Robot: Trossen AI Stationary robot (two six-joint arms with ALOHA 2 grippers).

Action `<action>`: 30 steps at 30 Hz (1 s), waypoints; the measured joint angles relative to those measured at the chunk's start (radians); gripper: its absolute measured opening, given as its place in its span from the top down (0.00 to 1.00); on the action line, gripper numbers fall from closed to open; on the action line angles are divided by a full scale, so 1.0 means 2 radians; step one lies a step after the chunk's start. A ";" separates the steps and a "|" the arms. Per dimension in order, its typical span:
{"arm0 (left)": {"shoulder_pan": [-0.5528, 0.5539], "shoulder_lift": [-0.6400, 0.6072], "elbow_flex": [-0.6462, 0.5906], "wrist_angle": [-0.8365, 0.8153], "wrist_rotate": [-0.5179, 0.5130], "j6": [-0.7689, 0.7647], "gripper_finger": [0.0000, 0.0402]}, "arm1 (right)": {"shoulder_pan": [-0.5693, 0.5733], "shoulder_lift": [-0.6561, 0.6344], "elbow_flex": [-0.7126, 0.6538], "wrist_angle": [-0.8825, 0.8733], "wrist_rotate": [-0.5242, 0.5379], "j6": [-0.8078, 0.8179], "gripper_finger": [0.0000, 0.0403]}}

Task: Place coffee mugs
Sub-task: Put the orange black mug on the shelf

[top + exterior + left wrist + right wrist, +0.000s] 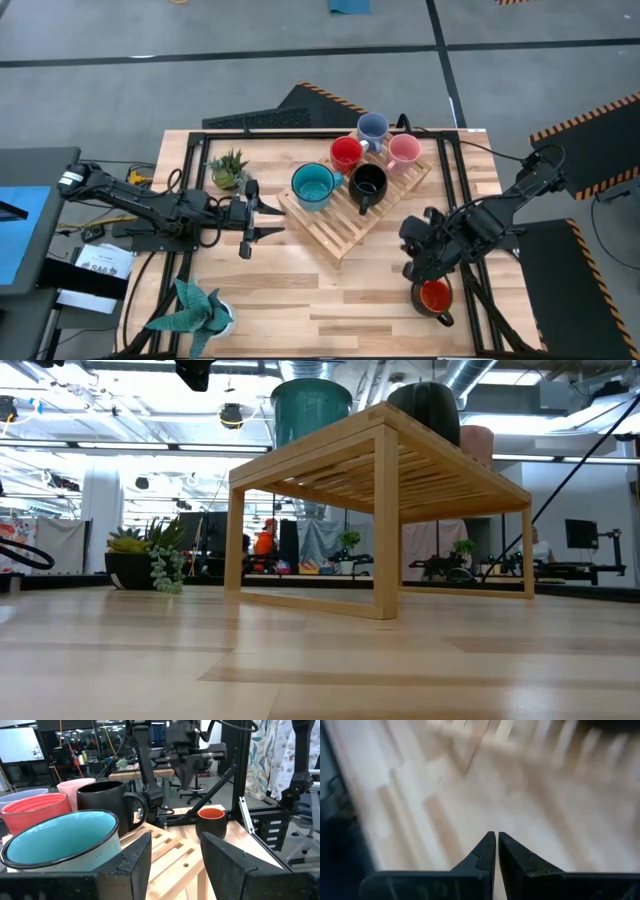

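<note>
Your left gripper sat over the counter just beside the wooden rack, its jaws standing apart with nothing between them. From its wrist view the teal mug stood to the left of those jaws, on the rack.

Five mugs were on the rack. The teal mug and the black mug stood along the side nearer your arms, with the red mug, the lavender-blue mug and the pink mug behind them. In the high view the lavender-blue one looked to be touching its two neighbours.

The orange-red mug was off the rack, upright on the counter near the right front corner, its black handle pointing toward the front edge. Your right gripper was moving well above that mug and off to its back left, not holding it; its jaws were nearly closed on nothing.

Two potted plants stood on the left part of the counter.
</note>
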 joint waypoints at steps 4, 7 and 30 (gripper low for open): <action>0.000 0.000 0.000 0.000 0.000 0.000 0.61 | 0.013 0.005 0.000 -0.007 -0.048 0.058 0.88; 0.000 0.000 0.000 0.000 0.000 0.000 0.61 | 0.025 0.009 0.000 -0.042 -0.072 0.109 0.88; 0.000 0.000 0.000 0.000 0.001 0.000 0.61 | 0.084 0.036 -0.159 -0.003 -0.254 0.216 0.33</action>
